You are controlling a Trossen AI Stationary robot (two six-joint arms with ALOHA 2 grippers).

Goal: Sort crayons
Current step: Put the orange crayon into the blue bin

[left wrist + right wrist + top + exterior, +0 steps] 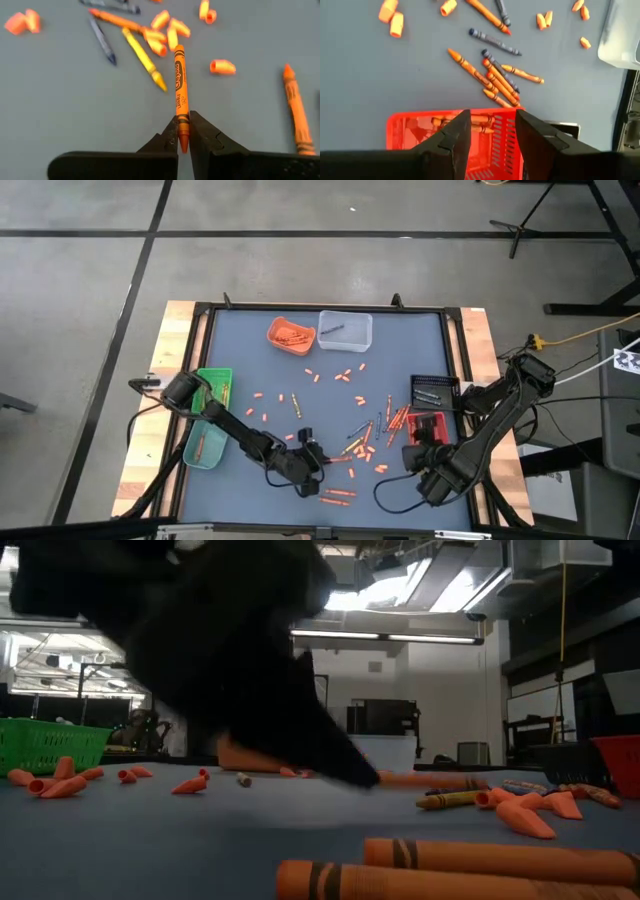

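Note:
Many orange, yellow and dark crayons [365,435] and short orange stubs [330,375] lie scattered on the blue-grey table. My left gripper [316,460] is at the near middle, low over the table, shut on an orange crayon [180,85] that points away from it. My right gripper [492,135] is open and empty above the red basket [420,130] at the near right, with a cluster of crayons [492,80] beyond it. My left gripper pinches the orange crayon's pointed end [183,124] between its two fingers. The crayon lies along the fingers and sticks out ahead of them toward the table's right. The fingers [340,765] slant down to the table; whether the crayon is clear of the table, I cannot tell.
A green basket [205,430] stands at the left edge. An orange tray [291,333] and a clear tray [345,328] stand at the far edge, and a black tray [435,390] stands behind the red basket. Two orange crayons [337,496] lie near the front edge.

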